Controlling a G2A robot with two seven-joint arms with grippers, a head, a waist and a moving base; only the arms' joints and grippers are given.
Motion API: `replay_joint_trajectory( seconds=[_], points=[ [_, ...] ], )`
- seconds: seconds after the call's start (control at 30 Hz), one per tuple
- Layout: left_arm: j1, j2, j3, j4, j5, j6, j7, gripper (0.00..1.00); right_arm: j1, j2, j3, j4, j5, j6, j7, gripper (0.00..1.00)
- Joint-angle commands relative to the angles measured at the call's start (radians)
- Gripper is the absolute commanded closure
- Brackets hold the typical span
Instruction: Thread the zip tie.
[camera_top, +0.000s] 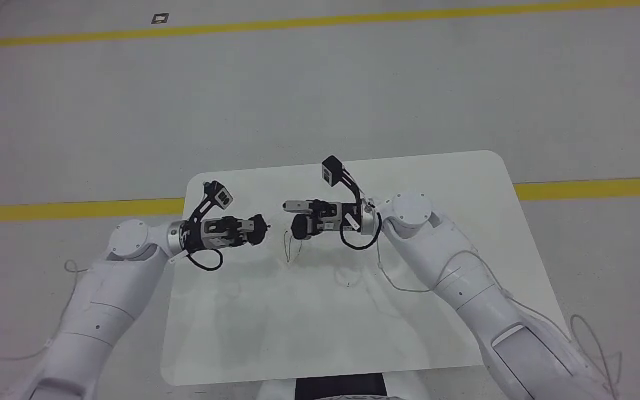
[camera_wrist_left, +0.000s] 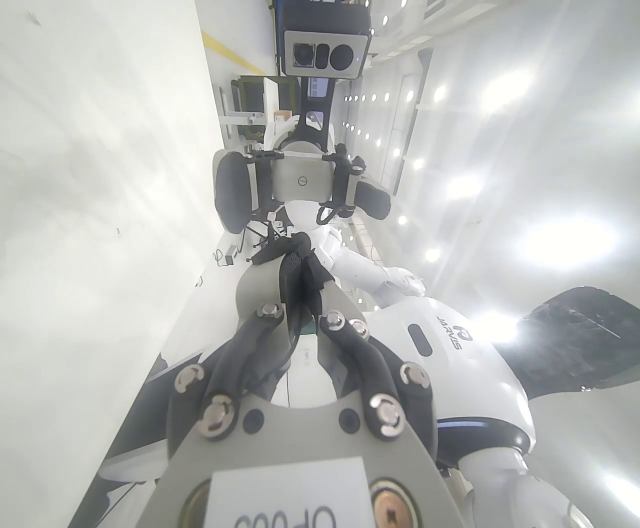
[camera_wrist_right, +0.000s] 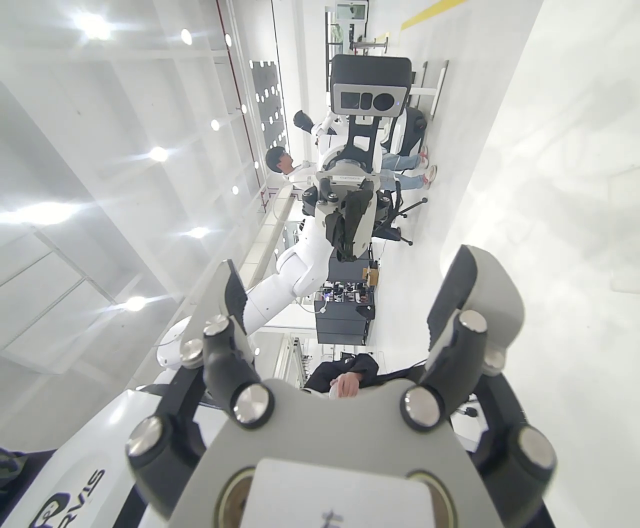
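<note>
My left gripper (camera_top: 262, 230) hovers above the white table (camera_top: 450, 200), left of centre, pointing at the right gripper (camera_top: 292, 217), which faces it a short gap away. In the left wrist view the left gripper (camera_wrist_left: 300, 257) is shut, and a thin dark zip tie (camera_wrist_left: 267, 252) sticks out sideways at its tip. Beyond it the right gripper (camera_wrist_left: 300, 200) shows head-on with its fingers spread wide. In the right wrist view the right gripper (camera_wrist_right: 345, 265) is open and holds nothing, and the left gripper (camera_wrist_right: 345, 245) is in line ahead. Faint thin strands (camera_top: 288, 248) hang below the gap.
The table has rounded corners, with its near edge (camera_top: 300, 378) close to the robot. A thin pale cable (camera_top: 398, 286) trails from the right arm over the table top. Yellow floor lines (camera_top: 300, 22) run behind the table.
</note>
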Motion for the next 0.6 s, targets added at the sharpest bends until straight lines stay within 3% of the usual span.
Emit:
replay_joint_trajectory(
  seconds=[0.0, 0.07, 0.13, 0.23, 0.33, 0.57],
  points=[
    [0.000, 0.000, 0.000, 0.000, 0.000, 0.000, 0.000, 1.00, 0.000, 0.000, 0.000, 0.000, 0.000, 0.000, 0.000, 0.00],
    [0.003, -0.002, 0.001, 0.002, 0.015, -0.002, 0.052, 1.00, 0.000, 0.000, 0.000, 0.000, 0.000, 0.000, 0.000, 0.00],
    [0.003, -0.002, -0.009, 0.028, 0.000, -0.015, 0.056, 1.00, 0.000, 0.000, 0.000, 0.000, 0.000, 0.000, 0.000, 0.00],
    [0.000, 0.003, -0.043, 0.084, -0.041, -0.048, 0.019, 1.00, 0.000, 0.000, 0.000, 0.000, 0.000, 0.000, 0.000, 0.00],
    [0.001, 0.011, -0.090, 0.122, -0.066, -0.048, -0.023, 1.00, 0.000, 0.000, 0.000, 0.000, 0.000, 0.000, 0.000, 0.00],
    [0.047, 0.029, -0.174, 0.090, -0.067, -0.048, -0.023, 1.00, 0.000, 0.000, 0.000, 0.000, 0.000, 0.000, 0.000, 0.00]
  ],
)
